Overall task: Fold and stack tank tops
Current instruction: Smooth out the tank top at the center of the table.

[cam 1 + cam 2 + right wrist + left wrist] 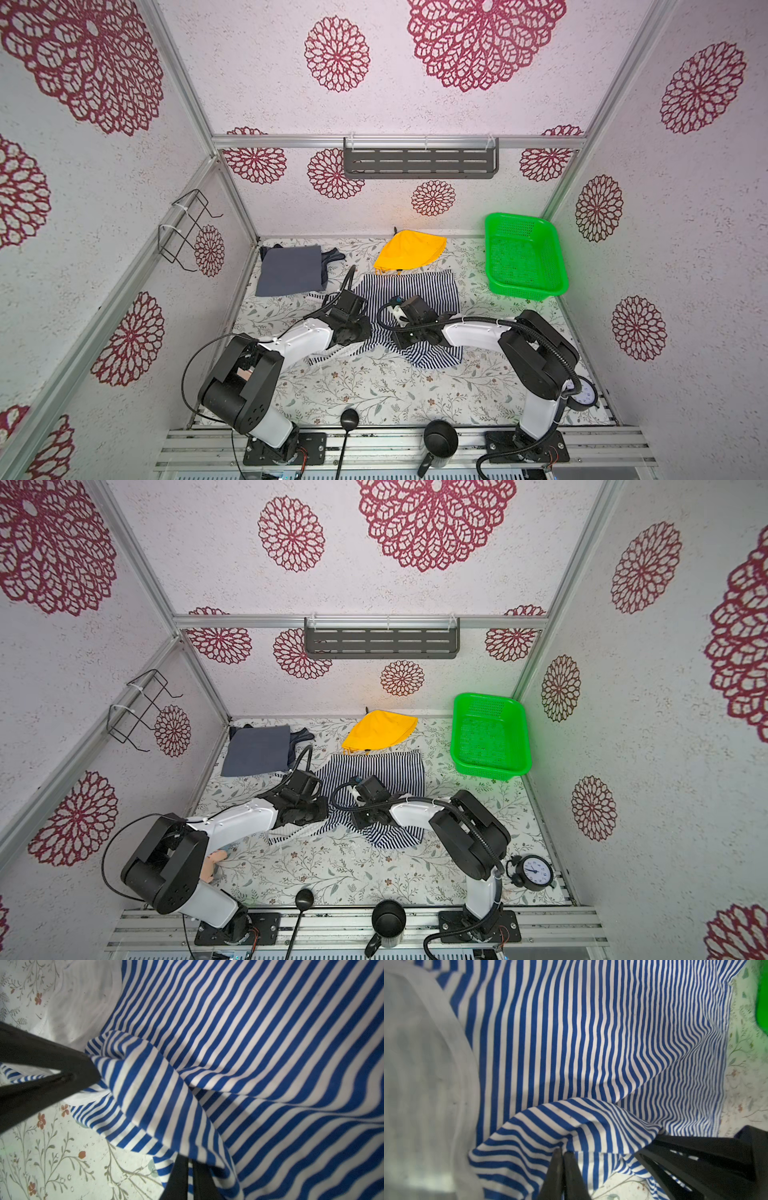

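Striped tank top (411,291) lies rumpled on the table (353,395), left gripper (563,1152) and right gripper (190,1162) each pinching its cloth, while the grey tank top (289,270) sits folded at the back, so this fold and the stacking are left.

white textured walls (257,91) printed with dark red floral medallions (337,54), framed by aluminium rails (291,142). a grey slotted shelf (419,164) hangs on the back wall, a black wire rack (184,227) on a side wall. pale floral-patterned worktop (353,390).
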`<control>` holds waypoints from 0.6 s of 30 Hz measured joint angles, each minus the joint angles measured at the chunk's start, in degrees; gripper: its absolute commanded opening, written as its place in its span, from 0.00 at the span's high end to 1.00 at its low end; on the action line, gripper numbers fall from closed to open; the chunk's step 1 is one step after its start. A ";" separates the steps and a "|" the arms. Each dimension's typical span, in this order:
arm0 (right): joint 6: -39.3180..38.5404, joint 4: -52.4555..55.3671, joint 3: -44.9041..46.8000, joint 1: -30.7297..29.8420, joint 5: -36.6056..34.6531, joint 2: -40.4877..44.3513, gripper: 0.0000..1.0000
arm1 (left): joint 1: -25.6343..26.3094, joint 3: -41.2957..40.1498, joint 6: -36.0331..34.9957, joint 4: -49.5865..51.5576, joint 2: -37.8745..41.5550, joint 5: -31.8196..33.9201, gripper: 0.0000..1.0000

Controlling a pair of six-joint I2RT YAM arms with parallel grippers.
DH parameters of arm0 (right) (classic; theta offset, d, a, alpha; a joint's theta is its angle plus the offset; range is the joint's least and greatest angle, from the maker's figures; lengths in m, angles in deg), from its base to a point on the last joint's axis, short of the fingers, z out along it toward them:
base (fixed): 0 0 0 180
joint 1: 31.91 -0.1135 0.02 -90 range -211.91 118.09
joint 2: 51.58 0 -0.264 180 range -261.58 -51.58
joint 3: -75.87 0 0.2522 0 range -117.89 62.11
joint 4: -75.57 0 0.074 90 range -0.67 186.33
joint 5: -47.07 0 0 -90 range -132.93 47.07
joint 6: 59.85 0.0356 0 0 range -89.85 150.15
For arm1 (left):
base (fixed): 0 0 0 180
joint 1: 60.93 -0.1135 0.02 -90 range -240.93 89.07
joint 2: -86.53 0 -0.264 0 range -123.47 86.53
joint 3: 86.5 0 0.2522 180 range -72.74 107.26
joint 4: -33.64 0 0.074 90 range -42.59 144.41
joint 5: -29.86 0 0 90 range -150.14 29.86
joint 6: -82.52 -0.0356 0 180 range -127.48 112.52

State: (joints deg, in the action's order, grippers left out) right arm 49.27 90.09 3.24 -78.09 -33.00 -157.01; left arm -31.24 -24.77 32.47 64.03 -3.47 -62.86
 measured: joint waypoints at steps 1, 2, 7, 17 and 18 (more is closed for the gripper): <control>0.09 -0.02 0.31 0.00 0.04 0.00 0.90 | -0.17 0.68 -0.59 0.81 0.00 0.72 1.00; 0.13 0.00 0.59 0.02 0.17 0.00 0.90 | -0.35 1.36 -1.14 1.62 0.00 1.16 1.00; 0.72 -0.79 1.18 0.02 0.70 0.02 0.90 | -1.95 5.18 -4.44 4.50 -0.22 2.75 1.00; 1.99 -0.68 1.44 0.02 1.33 0.02 0.90 | -4.48 12.17 -11.32 6.34 -6.05 5.92 0.32; 2.03 -0.59 1.36 0.02 1.38 0.02 0.90 | -4.66 12.37 -11.63 6.47 -6.03 6.49 0.22</control>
State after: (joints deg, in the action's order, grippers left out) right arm 51.30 89.50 4.60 -78.06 -31.62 -156.98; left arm -35.90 -12.40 20.84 70.50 -9.50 -56.37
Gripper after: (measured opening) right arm 0.100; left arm 0.534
